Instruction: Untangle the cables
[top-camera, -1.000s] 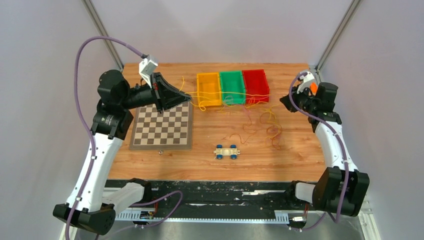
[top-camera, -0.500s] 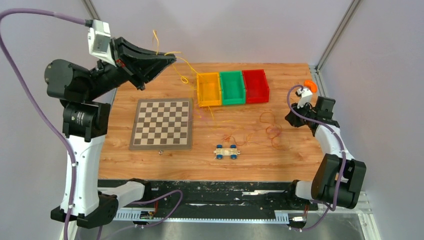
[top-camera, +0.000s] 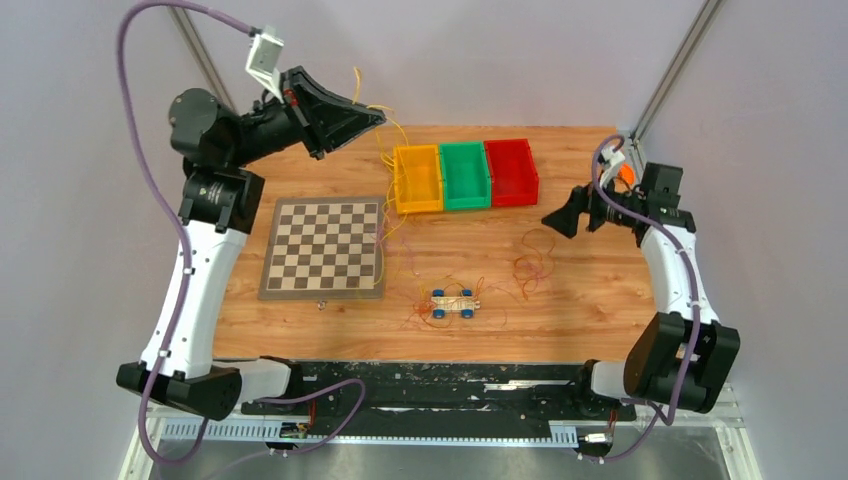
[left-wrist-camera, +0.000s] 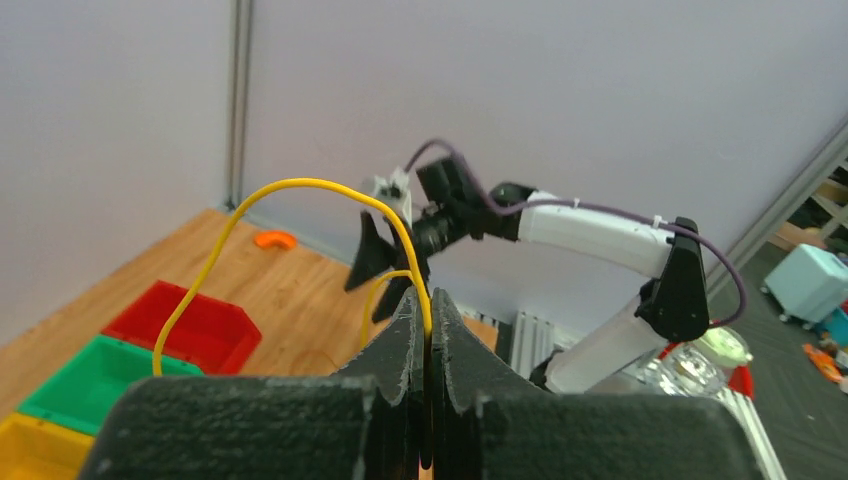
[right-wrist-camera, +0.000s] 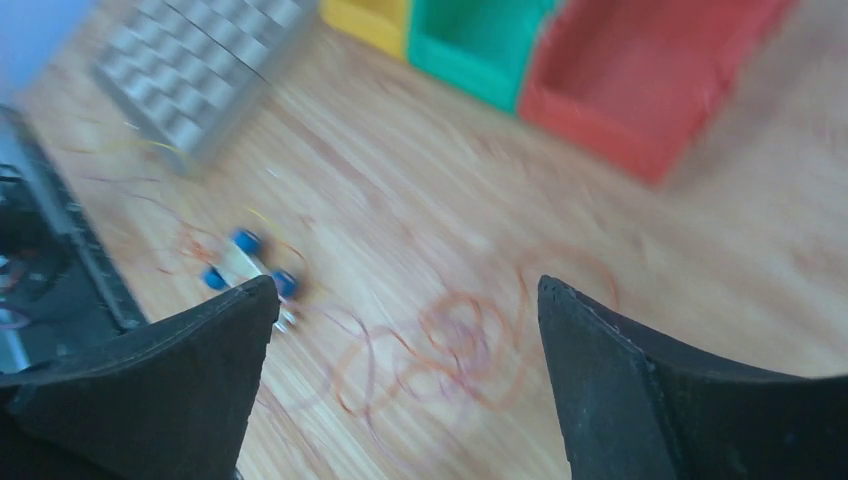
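Observation:
My left gripper (top-camera: 378, 114) is raised above the table's back left, shut on a thin yellow cable (top-camera: 385, 152). That cable arcs out of the closed jaws (left-wrist-camera: 300, 182) and drops past the yellow bin toward the chessboard's right edge. Orange and red cables (top-camera: 530, 262) lie in loose loops on the table at centre right, and more thin strands curl around the toy car (top-camera: 453, 302). My right gripper (top-camera: 556, 218) hovers above those loops with its jaws wide apart (right-wrist-camera: 408, 290) and nothing between them. The loops (right-wrist-camera: 470, 340) show blurred below it.
Yellow (top-camera: 417, 178), green (top-camera: 466, 175) and red (top-camera: 511, 172) bins stand in a row at the back. A chessboard (top-camera: 323, 245) lies at the left. A small orange ring (left-wrist-camera: 272, 240) lies near the back right corner.
My right gripper has opened over the orange loops. My left arm shifted higher, still holding the yellow cable. The loose cables have slid left toward the toy car.

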